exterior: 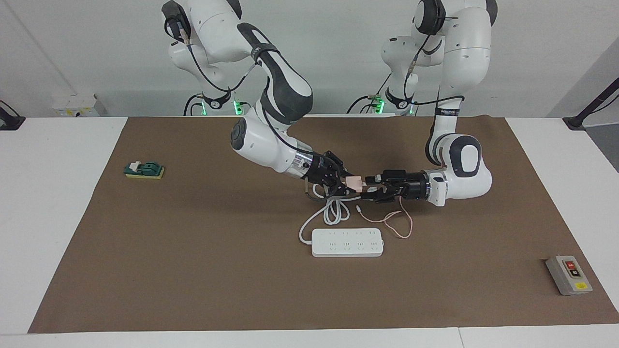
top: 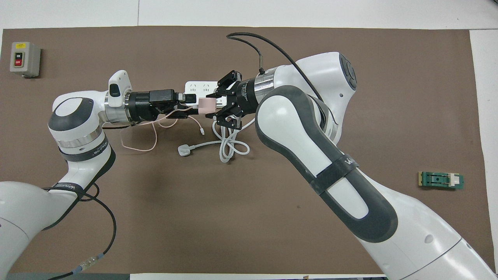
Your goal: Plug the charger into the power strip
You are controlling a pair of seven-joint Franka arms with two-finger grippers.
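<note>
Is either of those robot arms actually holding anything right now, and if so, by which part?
Yes. The right gripper is shut on the charger, holding the pink cube by its body. The left gripper is open right beside it, holding nothing.

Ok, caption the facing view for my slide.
Right tool holds the charger up as the open left tool meets it.

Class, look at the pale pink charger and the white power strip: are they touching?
Apart. The facing view shows the charger held up in the right hand, with bare brown mat between it and the power strip.
</note>
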